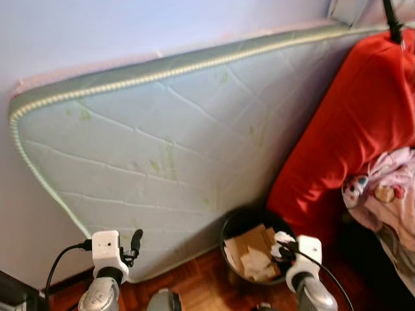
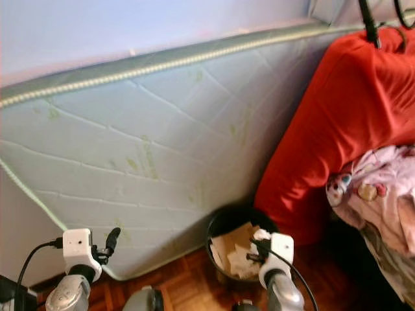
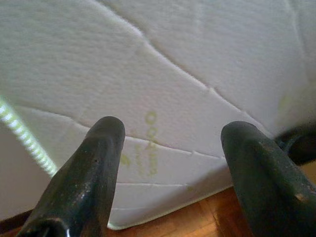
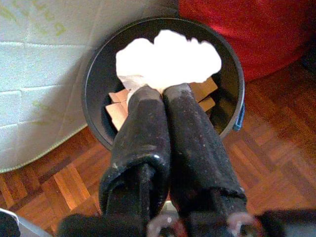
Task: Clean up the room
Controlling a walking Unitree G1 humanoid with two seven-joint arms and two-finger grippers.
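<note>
- Parquet floor (image 4: pixel 276 163) runs under a mattress (image 1: pixel 162 142) propped on edge against a pale wall (image 1: pixel 97 32).
- White crumpled tissue (image 4: pixel 168 59) is pinched between the closed fingers of the right gripper (image 4: pixel 165 94), held right over the mouth of the black bin (image 4: pixel 94 94); in the left eye view the wad sits at about 4 o'clock on the bin's rim.
- Bin already holds torn cardboard (image 1: pixel 249 256) and stands on the floor in the corner where mattress and red cushion (image 1: pixel 350 129) meet.
- Step in hand, as I judge it: dropping the tissue into the bin. Next move calls only for parting the fingers; the wad looks centred enough to fall inside.
- Left gripper (image 3: pixel 173 153) hangs with fingers spread wide and nothing between them, facing the mattress at roughly 8 o'clock from the bin.
- Pink printed cloth (image 1: pixel 389 194) lies heaped on the red cushion at 2 o'clock from the bin, probably a later pick.
- Nothing blocks the drop; the mattress and cushion crowd the bin closely on two sides.
</note>
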